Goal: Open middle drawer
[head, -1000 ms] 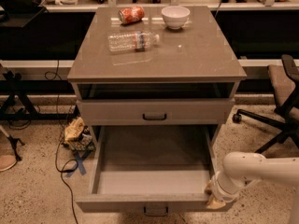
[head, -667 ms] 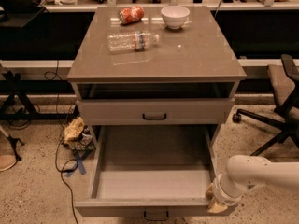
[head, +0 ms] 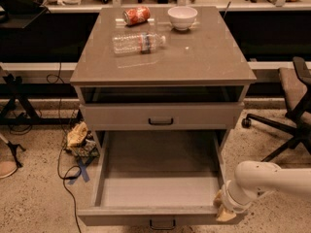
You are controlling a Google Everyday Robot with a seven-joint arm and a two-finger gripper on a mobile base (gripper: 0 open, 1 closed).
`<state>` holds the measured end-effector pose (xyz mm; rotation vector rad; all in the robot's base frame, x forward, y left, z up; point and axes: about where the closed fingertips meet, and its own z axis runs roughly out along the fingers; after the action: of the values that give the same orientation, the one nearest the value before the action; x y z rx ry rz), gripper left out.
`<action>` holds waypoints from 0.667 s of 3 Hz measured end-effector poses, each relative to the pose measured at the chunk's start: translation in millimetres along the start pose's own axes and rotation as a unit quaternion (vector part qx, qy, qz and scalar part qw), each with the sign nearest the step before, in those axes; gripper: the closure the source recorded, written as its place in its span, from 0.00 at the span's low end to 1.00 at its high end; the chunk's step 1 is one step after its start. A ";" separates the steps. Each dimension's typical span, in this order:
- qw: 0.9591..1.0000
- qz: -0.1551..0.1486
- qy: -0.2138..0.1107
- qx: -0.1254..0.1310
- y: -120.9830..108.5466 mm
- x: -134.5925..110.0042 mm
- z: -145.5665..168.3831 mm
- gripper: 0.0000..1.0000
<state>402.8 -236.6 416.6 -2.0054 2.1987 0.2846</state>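
Note:
The middle drawer [head: 160,193] stands pulled far out below the closed top drawer [head: 121,116]. It is a wide, shallow grey box with nothing in it. Its small black bar handle [head: 163,224] shows at the bottom edge of the view. My gripper [head: 222,210] is at the drawer's front right corner, against the front panel. The white arm [head: 265,178] reaches in from the right.
On the cabinet top [head: 204,57] lie a clear plastic bottle [head: 138,42] and a red can [head: 136,15], and a white bowl [head: 182,17] stands there. An office chair [head: 291,110] is at the right. Cables and a crumpled bag [head: 77,137] lie on the floor at the left.
The middle drawer has slid a little further out toward the camera. My gripper has moved with its front right corner.

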 end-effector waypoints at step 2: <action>1.000 0.000 0.000 -0.003 1.9 -0.2 2.0 0.35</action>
<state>400.9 -235.7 414.7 -2.0082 2.1993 0.2914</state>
